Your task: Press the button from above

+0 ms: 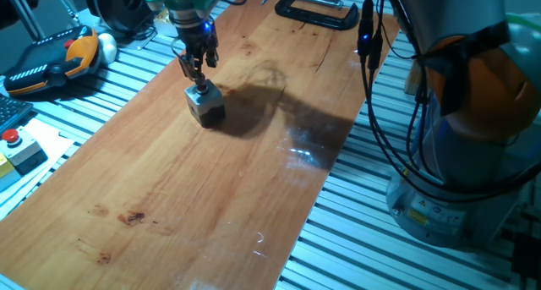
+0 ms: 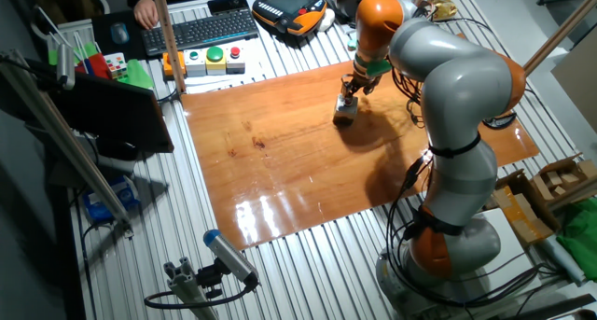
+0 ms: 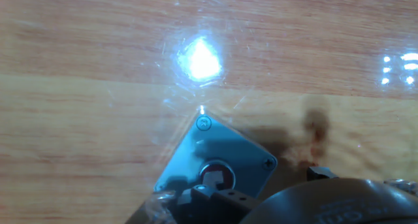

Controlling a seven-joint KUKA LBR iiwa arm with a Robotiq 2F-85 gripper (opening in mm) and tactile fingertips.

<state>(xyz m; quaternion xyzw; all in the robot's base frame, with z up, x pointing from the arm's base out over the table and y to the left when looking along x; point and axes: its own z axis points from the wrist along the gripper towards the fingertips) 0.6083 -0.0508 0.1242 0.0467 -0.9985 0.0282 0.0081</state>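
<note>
The button (image 1: 201,92) sits on its grey box in the upper left of the desk (image 1: 211,180). The fingers (image 1: 193,68) hang directly over it, lined up to push down; whether they are spread I cannot tell.

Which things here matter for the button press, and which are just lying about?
In the job:
- button on its grey box
- gripper, right above the button
- wooden board under the box

Lying about:
- black clamp at the board's far end
- keyboard
- teach pendant
- yellow button box off the board
</note>
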